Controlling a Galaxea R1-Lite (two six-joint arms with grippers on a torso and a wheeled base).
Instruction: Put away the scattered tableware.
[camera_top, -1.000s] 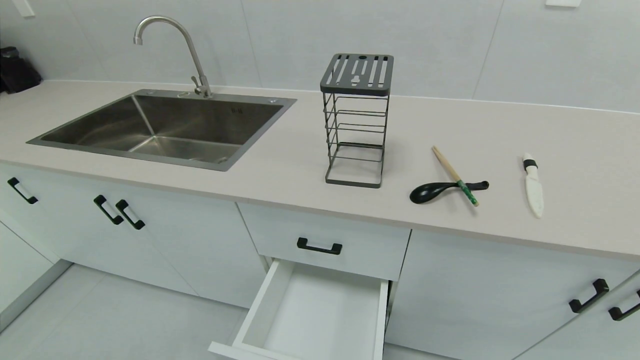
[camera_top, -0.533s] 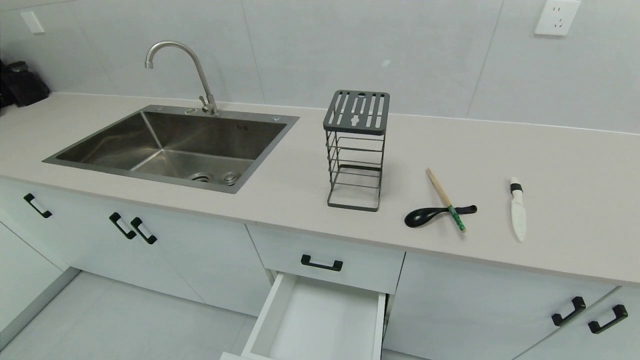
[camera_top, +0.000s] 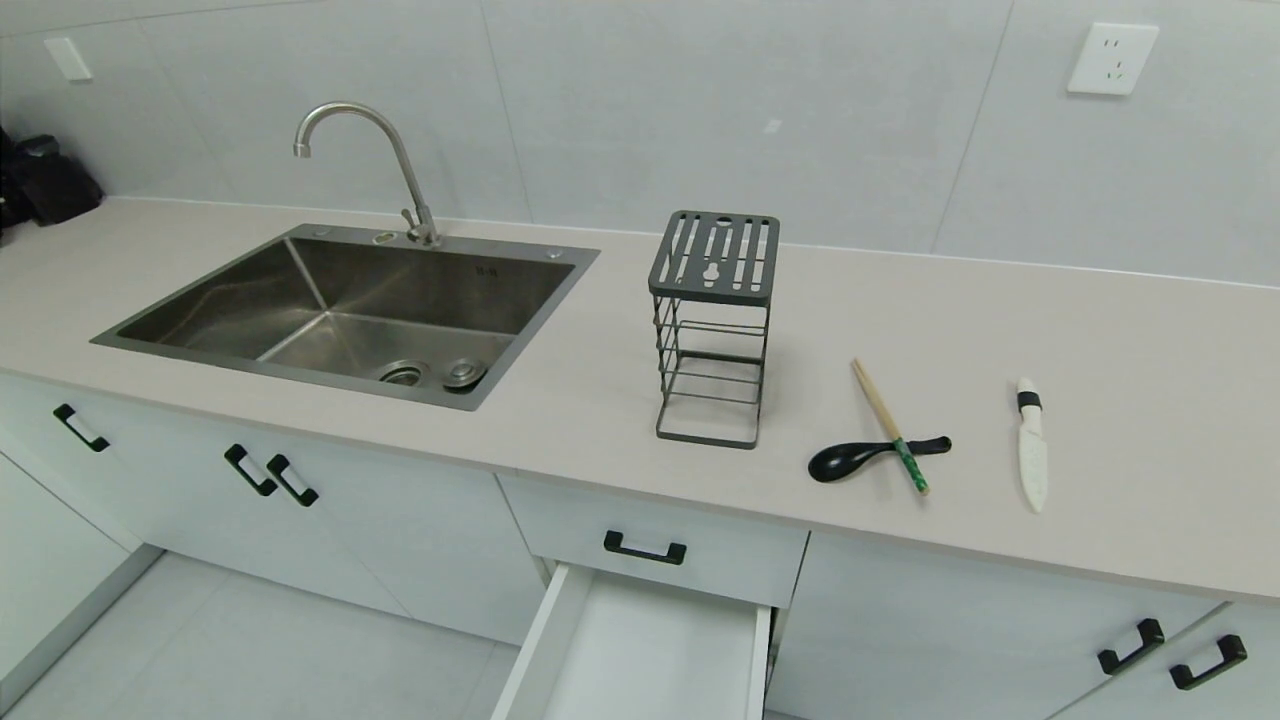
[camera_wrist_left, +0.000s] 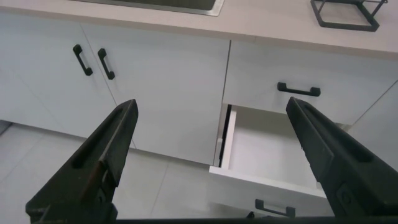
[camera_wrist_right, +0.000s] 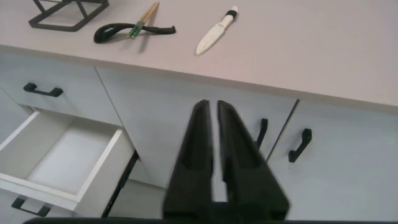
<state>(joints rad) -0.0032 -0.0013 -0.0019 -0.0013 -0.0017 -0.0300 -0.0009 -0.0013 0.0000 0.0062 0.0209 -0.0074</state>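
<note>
1. Head view: On the pale matte countertop (camera_top: 1100, 330), a dark wire rack (camera_top: 713, 330) with a slotted flat top stood upright, to the right of a sunken stainless-steel sink (camera_top: 420, 285). Right of the rack and apart from it lay a glossy black spoon (camera_top: 850, 460). Slim wooden chopsticks (camera_top: 885, 420) with a green end rested across the spoon's handle, touching it. I could not tell whether that was one stick or a pair pressed together. Farther right, apart from both, a white knife (camera_top: 1031, 450) with a black band lay flat. Below the counter, an open white drawer (camera_top: 650, 660) was cut off by the picture's lower edge.

2. Left wrist view: The left gripper (camera_wrist_left: 210, 106) hung low in front of the cabinet fronts, its two dark fingers spread wide and gripping nothing. Beyond them the drawer stood pulled out. The rack was cut off at the picture's edge, down to its base frame.

3. Right wrist view: The right gripper (camera_wrist_right: 213, 109) hung before the cabinet doors, below the counter edge. Its fingers were slightly apart and empty. Beyond it, the spoon, chopsticks and knife lay on the countertop, small and short on detail. The rack's base and the drawer were both partly cut off.
</note>
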